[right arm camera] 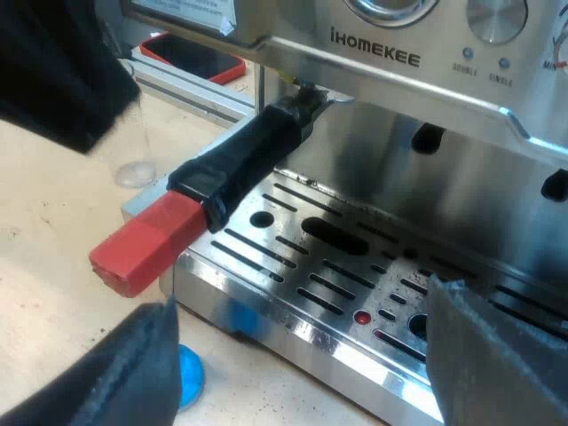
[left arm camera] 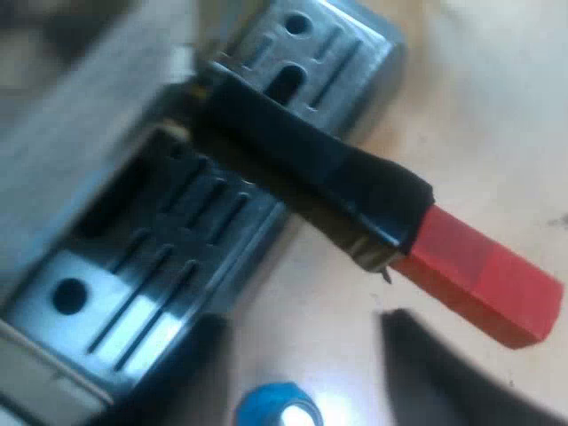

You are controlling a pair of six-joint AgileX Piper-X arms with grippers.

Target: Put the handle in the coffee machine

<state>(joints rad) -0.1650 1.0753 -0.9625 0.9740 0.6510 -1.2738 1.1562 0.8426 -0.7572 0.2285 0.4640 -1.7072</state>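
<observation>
- Your right gripper (right arm camera: pixel 300 297) stood open and empty, its fingers cut off at their bases, spread over the outer edge of the drip tray (right arm camera: pixel 293 257).
- Your left gripper (left arm camera: pixel 302 324) was open and empty too. Its fingers were dark blurs above the worktop (left arm camera: pixel 461 106), off the tray's corner.
- The blue tamper (right arm camera: pixel 188 373) lay on the worktop just beside the tray's edge, partly hidden by a right finger. From the left wrist it was cut off.
- The handle (right arm camera: pixel 244 164) jutted from the front of the espresso machine (right arm camera: pixel 426 124) over the tray's corner, with its red end (right arm camera: pixel 142 248) past the tray's edge. Its metal end (right arm camera: pixel 306 96) was mostly hidden under the machine's head, so you could not tell how it sat.
- You could read "iHOMEKEE" on the panel, and small "DOUBLE" and "SINGLE" labels.
- The right wrist view gave you that panel and a faint measuring glass (right arm camera: pixel 133 146) on the worktop beyond the handle. The left gave you the tray's slots, blurred.
</observation>
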